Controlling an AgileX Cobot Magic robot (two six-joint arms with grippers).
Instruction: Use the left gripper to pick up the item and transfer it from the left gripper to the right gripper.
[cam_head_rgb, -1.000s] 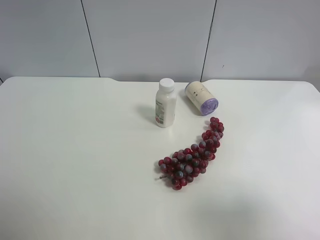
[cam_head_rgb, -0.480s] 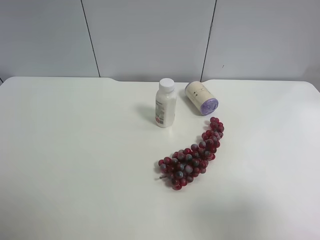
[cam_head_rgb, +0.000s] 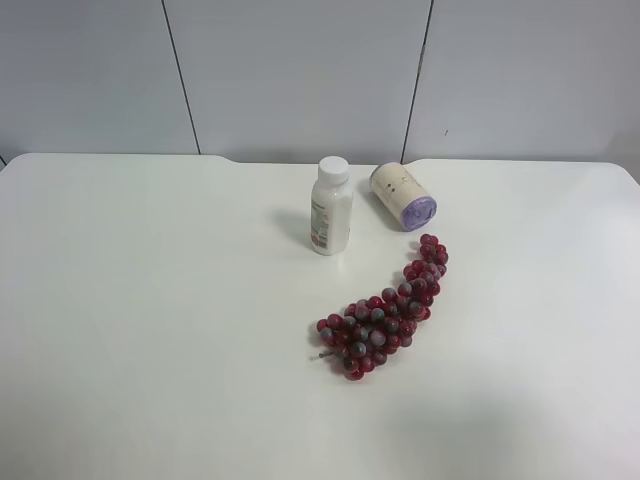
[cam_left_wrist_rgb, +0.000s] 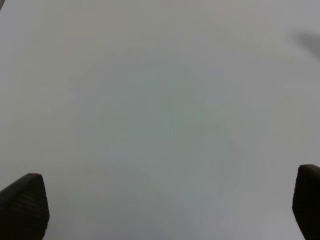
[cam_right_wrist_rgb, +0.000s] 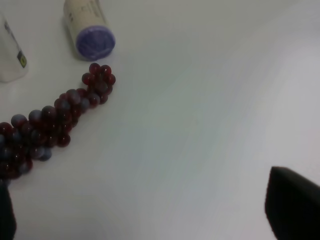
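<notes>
On the white worktop (cam_head_rgb: 150, 300) the canister (cam_head_rgb: 401, 196) lies on its side, purple lid toward the grapes (cam_head_rgb: 385, 310), just beside the upright white bottle (cam_head_rgb: 331, 206). Its small label is unreadable. Left hand (cam_left_wrist_rgb: 160, 210) and right hand (cam_right_wrist_rgb: 150, 210) are both spread wide, holding nothing.

You see neither arm from the high camera; the white bottle (cam_right_wrist_rgb: 9, 52) and both grippers' fingertips (cam_left_wrist_rgb: 24, 210) are cut off in the wrist views.
</notes>
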